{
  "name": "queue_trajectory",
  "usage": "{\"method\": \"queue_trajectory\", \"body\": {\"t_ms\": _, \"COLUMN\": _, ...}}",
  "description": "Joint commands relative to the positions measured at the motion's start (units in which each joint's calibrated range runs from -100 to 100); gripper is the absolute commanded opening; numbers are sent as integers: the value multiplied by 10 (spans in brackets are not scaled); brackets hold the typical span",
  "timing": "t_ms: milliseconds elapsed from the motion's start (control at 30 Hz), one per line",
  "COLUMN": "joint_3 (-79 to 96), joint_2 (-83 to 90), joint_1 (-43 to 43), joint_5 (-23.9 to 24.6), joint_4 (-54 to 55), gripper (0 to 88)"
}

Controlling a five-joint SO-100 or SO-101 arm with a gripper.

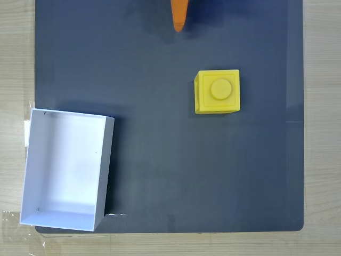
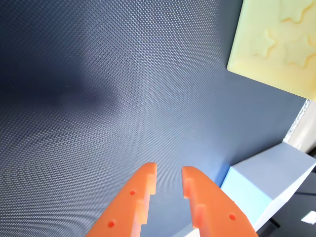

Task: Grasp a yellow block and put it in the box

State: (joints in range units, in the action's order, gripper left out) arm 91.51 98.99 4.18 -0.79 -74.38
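In the fixed view the yellow block (image 1: 217,92) sits stud up on the dark mat, right of centre. The white box (image 1: 65,169) lies open at the mat's lower left with nothing in it. My orange gripper (image 1: 179,22) pokes in at the top edge, well above and left of the block. In the wrist view my gripper (image 2: 169,174) hovers over bare mat, jaws a little apart with nothing between them. A pale yellow face with star reliefs (image 2: 276,44), apparently the yellow block, fills the top right corner. A corner of the box (image 2: 264,185) shows at the lower right.
The dark mat (image 1: 160,160) covers most of a light wooden table (image 1: 322,133). Clear tape holds the box's corner down at the lower left. Open mat lies between the block and the box.
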Motion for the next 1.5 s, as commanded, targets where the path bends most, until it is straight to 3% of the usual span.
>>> {"method": "queue_trajectory", "body": {"t_ms": 0, "joint_3": 3, "joint_2": 2, "joint_1": 3, "joint_5": 1, "joint_4": 1, "gripper": 10}}
{"method": "queue_trajectory", "body": {"t_ms": 1233, "joint_3": -18, "joint_2": -11, "joint_1": -3, "joint_5": -2, "joint_4": 4, "gripper": 14}}
{"method": "queue_trajectory", "body": {"t_ms": 1467, "joint_3": -126, "joint_2": -195, "joint_1": -5, "joint_5": 2, "joint_4": 137, "gripper": 15}}
